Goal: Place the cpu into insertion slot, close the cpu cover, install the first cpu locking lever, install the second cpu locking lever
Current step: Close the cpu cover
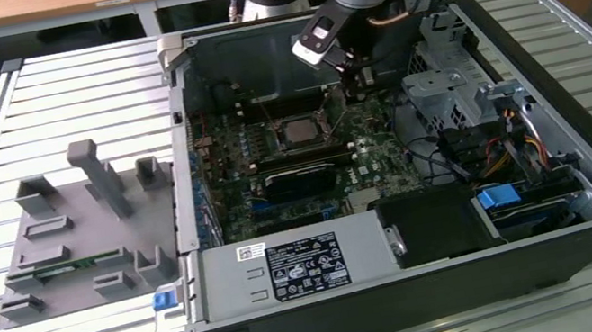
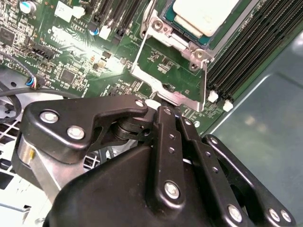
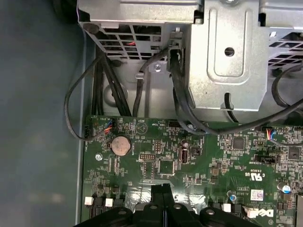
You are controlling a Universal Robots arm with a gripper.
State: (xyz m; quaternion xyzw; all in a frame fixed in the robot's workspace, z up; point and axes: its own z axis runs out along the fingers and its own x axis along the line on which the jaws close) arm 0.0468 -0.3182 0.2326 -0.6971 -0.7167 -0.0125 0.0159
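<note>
The cpu (image 2: pixel 206 14) lies flat in the slot (image 2: pixel 189 34), pale top up, near the middle of the board (image 3: pixel 189 156); in the exterior view it sits just beside the exterior view's left of the gripper (image 1: pixel 359 74). The cover (image 2: pixel 144 75) is not down. In the second wrist view it stands raised off the slot at one edge, and green board shows through its window. The gripper (image 2: pixel 161 111) is clenched, its tips pressed together with nothing visible between them, right at the cover's free edge. I cannot tell whether they touch the edge or just clear it. Whether either lever is latched I cannot tell. The main risk, as I judge it, is the smooth metal edge skidding off the closed tips, so that the cover flops back or drops askew onto the cpu. A skewed push could nudge the chip in its seat and load the contacts unevenly. The tips are also low over the board, near the memory slots (image 2: pixel 246 52) and small parts, so a sideways slip could strike them.
</note>
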